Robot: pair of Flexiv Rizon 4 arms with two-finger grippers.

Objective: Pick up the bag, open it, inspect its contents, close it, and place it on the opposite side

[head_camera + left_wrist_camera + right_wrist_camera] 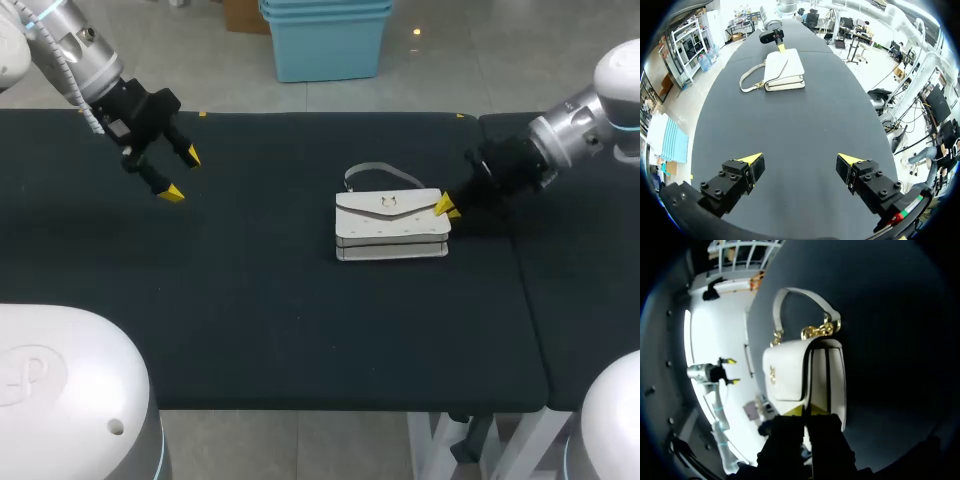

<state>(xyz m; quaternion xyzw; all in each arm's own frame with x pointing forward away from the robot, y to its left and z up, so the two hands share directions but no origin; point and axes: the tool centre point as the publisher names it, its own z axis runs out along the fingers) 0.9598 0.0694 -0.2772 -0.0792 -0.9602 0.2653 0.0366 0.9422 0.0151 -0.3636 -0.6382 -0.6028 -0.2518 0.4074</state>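
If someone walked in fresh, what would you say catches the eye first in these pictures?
The white handbag lies right of the middle of the dark table, with its handle lying on the far side. The right gripper is right at the handbag's right end. The left gripper hangs open above the table's far left, well away from the handbag.

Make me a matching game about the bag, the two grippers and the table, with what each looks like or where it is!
1. bag
2. left gripper
3. right gripper
4. table

A. open, far from the bag
B. black
C. white
D. at the bag's end

Pairs: 1-C, 2-A, 3-D, 4-B
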